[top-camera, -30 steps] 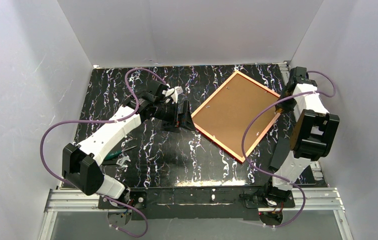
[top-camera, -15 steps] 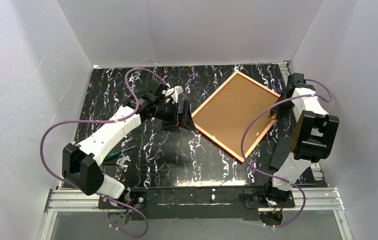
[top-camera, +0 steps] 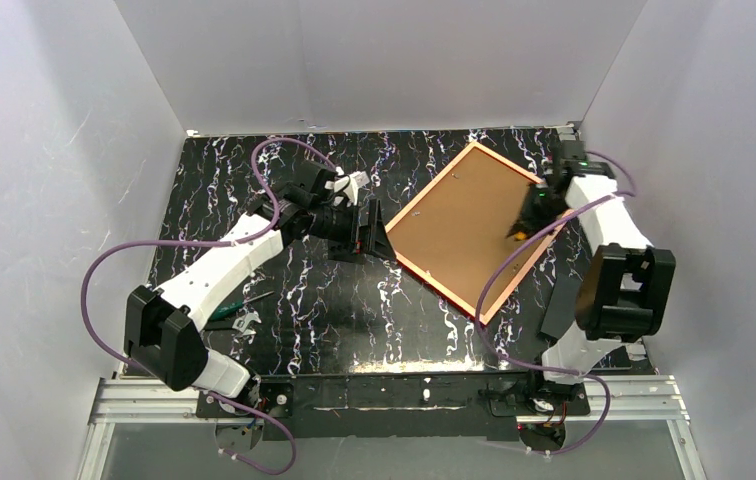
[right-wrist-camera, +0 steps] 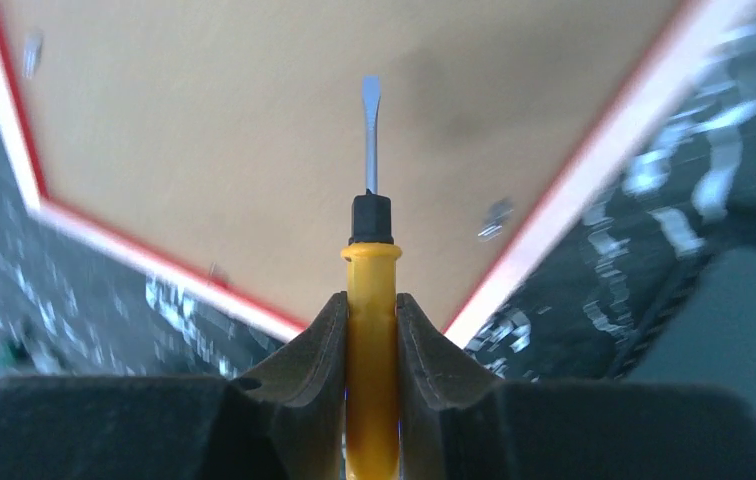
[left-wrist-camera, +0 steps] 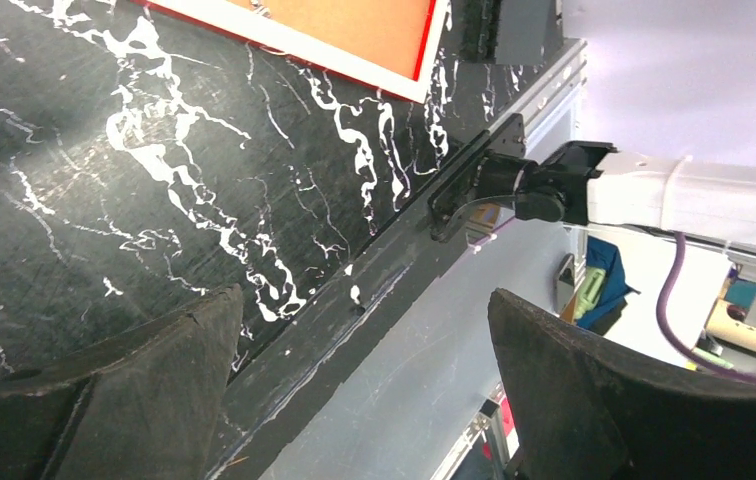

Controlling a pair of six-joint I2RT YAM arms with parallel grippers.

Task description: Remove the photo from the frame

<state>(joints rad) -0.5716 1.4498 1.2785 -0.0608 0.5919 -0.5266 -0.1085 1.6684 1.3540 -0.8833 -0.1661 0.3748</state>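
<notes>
The frame (top-camera: 436, 285) lies face down on the black marbled table, its orange back rim around the brown backing board (top-camera: 459, 225). The photo is hidden under the board. My right gripper (top-camera: 534, 208) is shut on a yellow-handled screwdriver (right-wrist-camera: 371, 300). It holds the blade above the backing board (right-wrist-camera: 234, 120), near the frame's right rim (right-wrist-camera: 594, 160). My left gripper (top-camera: 372, 232) is open and empty, just off the frame's left corner. In the left wrist view, my left gripper (left-wrist-camera: 362, 300) has its jaws wide apart and the frame's corner (left-wrist-camera: 354, 72) is at the top.
A green-handled tool and a small wrench (top-camera: 241, 310) lie at the left front of the table. Small metal clips (right-wrist-camera: 497, 215) sit on the backing board along the rim. White walls close in the table's back and sides.
My right gripper has swung left from the frame's right edge to over the backing board, carrying the screwdriver. The left arm has not moved.
</notes>
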